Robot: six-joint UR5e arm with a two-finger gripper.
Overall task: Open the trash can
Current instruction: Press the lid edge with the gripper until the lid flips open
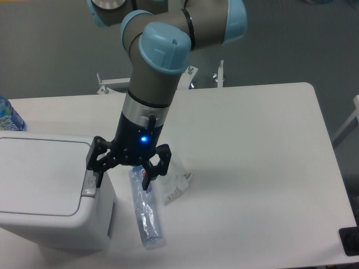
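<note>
The white trash can stands at the table's front left, its flat lid down. Its grey push-button tab sits on the right rim. My gripper is open, its jaws spread wide, just right of the can. The left fingertip is at the tab's edge, touching or nearly touching it. The right fingertip hangs over a plastic bottle. Nothing is held.
A crushed clear plastic bottle lies on the white table beside the can, under my gripper. A clear wrapper lies right of it. A blue-labelled bottle shows at the left edge.
</note>
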